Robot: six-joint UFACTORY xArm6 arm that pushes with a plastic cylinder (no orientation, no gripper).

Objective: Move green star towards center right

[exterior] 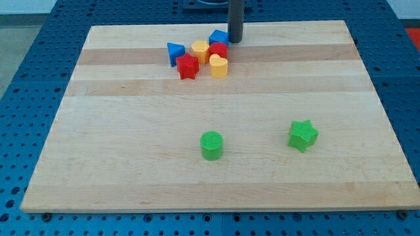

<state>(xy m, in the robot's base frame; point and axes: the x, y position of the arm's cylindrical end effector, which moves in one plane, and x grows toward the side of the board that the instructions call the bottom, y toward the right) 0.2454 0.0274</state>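
Down at the board's top edge, a little right of its middle, my tip [235, 40] rests on the wood. It is a bare rod end with nothing to open or close, and it holds nothing. It stands just beside the blue block [218, 37], at that block's right side, so close that I cannot tell whether the two touch.

Below and left of the blue block sits a tight cluster: a red block [218, 50], a yellow block [200, 50], a second yellow block [218, 66], a red star [188, 66] and a blue triangular block [174, 52] at the cluster's left end. All of them lie near the top edge.

Well apart from that group, toward the bottom edge, a green cylinder [211, 145] stands near the board's middle line. The green star [302, 135] lies to its right, in the lower right part of the wooden board [118, 177], still some way in from the right edge and below mid-height.

Judged from this, the push is not begun: my tip is far from the green star, at the opposite edge. What remains is to travel down past the cluster, come in below and left of the star, and slide it up and rightward toward the middle of the right edge.
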